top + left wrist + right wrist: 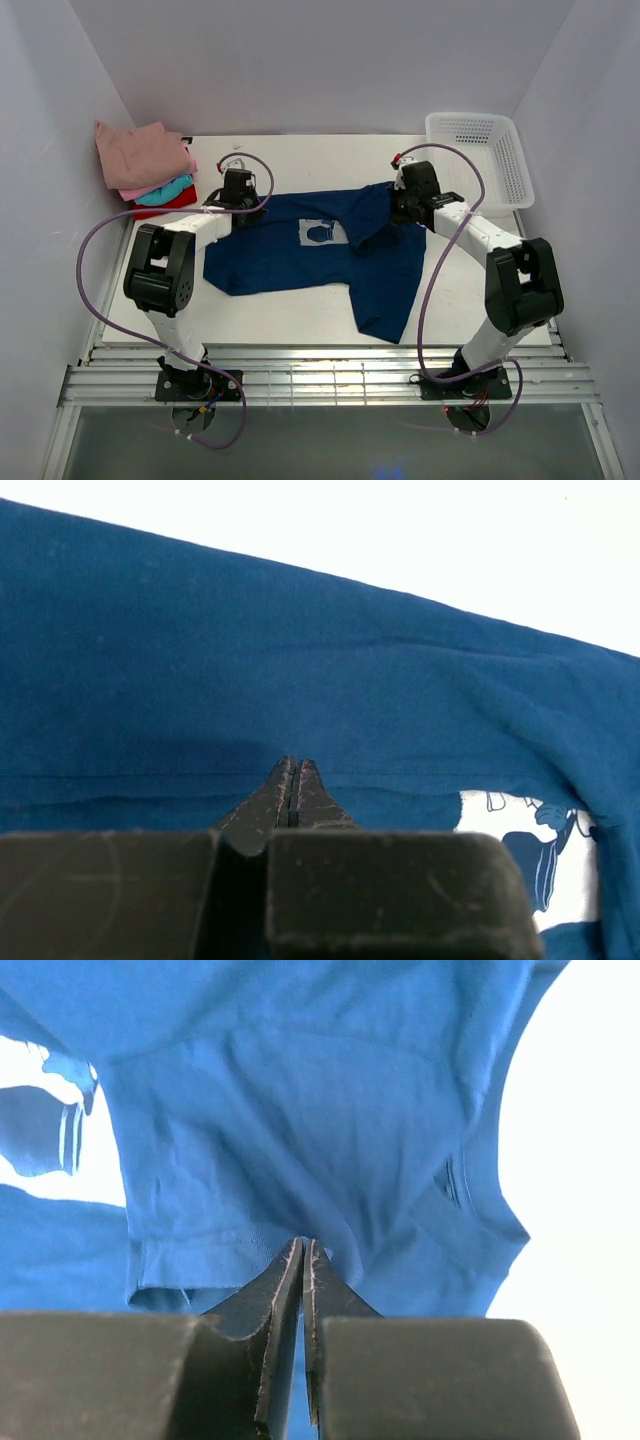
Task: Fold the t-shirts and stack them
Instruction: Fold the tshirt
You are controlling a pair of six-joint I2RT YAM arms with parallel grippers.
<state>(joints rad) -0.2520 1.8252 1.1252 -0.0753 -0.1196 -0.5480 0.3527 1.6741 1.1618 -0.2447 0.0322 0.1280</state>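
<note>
The navy blue t-shirt (300, 255) lies spread on the white table, its pale mouse print (322, 233) facing up. One sleeve hangs toward the front (385, 300). My left gripper (238, 208) is shut on the shirt's far-left edge. In the left wrist view its tips (295, 764) meet at a fold of navy cloth (300, 680). My right gripper (405, 207) is shut on a doubled-over part of the shirt at its far-right. In the right wrist view its tips (305, 1244) pinch the cloth (300, 1110). Folded dusty-pink (142, 150), teal (170, 190) and red (168, 206) tees are stacked at the back left.
A white mesh basket (510, 160) stands at the back right corner. White walls close in the table on the left, back and right. Purple cables loop beside both arms. Bare table (280, 310) shows in front of the shirt.
</note>
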